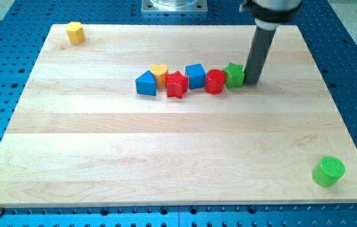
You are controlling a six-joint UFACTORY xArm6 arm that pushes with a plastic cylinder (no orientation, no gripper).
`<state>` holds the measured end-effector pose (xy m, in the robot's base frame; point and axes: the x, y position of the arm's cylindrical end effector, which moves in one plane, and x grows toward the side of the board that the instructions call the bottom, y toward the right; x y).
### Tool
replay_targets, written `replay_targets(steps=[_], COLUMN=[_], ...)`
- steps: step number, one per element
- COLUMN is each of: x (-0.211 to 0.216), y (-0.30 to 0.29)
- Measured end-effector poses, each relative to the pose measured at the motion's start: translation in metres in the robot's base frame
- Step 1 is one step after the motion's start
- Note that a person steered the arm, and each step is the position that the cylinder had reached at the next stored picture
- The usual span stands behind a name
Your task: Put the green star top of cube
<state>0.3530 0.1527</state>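
Wooden board (166, 145) is sitting on a blue perforated table (2, 28), carrying everything. My rod is coming down from the view's top right, and my tip (251, 82) is resting on the board just to the view's right of the green star (234, 74), touching it or nearly so; no jaws here, so nothing is being held, only pushed. The star is sitting at the right end of a tight row: red cylinder (214, 82) right against it, then blue cube (195, 75), red star (176, 84), yellow heart (159, 73), blue wedge-like block (146, 83). Green cylinder (328, 171) is sitting alone near the bottom right corner, yellow block (74, 31) at the top left corner. Judging handling: star is looking like small, light, rigid plastic, sliding easily on smooth wood and liable to spin off its points. I'm thinking contact belongs square between two points, low on the side. The red cylinder is blocking the straight line to the cube, so the star is probably needing to go around above it.
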Motion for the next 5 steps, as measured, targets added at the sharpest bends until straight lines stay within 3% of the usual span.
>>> replay_targets(steps=[1, 2, 3, 5], x=[-0.034, 0.014, 0.061, -0.054], y=[-0.012, 0.037, 0.014, -0.064])
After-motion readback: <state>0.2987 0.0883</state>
